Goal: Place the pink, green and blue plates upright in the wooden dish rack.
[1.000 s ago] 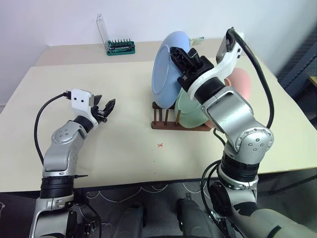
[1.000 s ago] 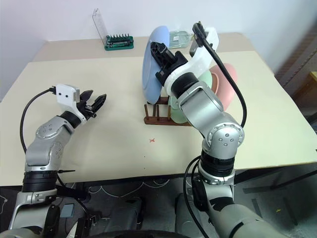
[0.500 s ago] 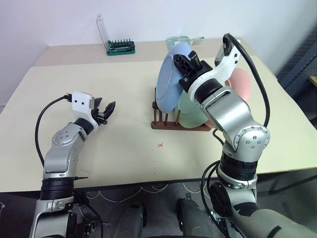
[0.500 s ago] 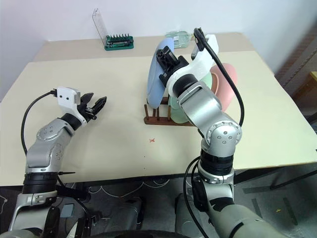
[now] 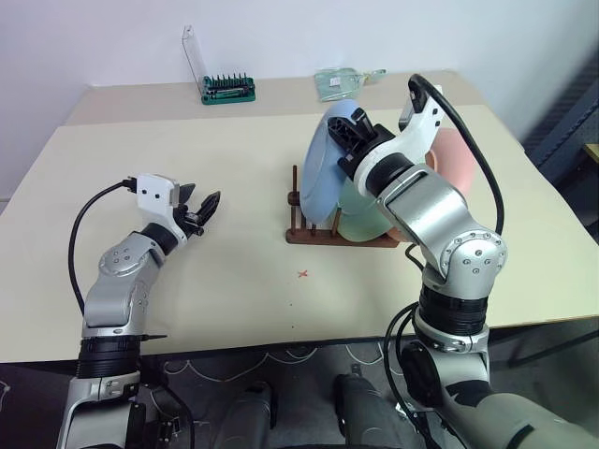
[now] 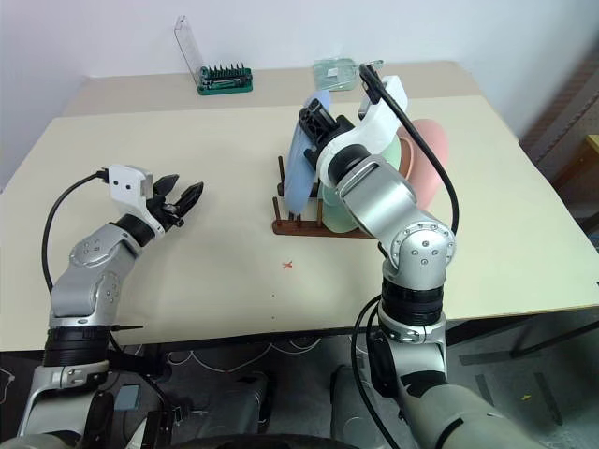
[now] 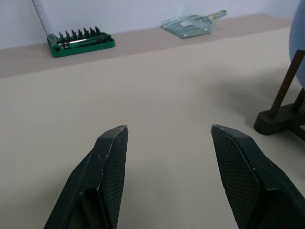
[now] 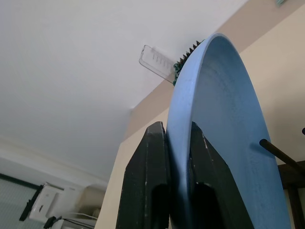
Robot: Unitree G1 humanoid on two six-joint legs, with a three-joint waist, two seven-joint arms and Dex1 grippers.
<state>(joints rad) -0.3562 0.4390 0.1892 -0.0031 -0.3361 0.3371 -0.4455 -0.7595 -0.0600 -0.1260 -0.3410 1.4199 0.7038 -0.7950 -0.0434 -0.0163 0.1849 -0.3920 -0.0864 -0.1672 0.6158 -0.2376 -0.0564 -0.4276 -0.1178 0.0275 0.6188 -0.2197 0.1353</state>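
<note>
The right pincer (image 8: 178, 157) pinches the rim of the blue plate (image 5: 325, 159), which stands on its edge among the pegs of the wooden dish rack (image 5: 309, 236), while the left pincer (image 7: 169, 138) waits open and empty, well apart.

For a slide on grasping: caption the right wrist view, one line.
Right gripper, jaws either side of the rim of the upright blue plate, above a rack peg.

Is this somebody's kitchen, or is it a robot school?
Probably a robot test room, not a kitchen. The wooden dish rack stands on a plain beige table by a bare white wall, with a green screwdriver-bit holder at the back.
</note>
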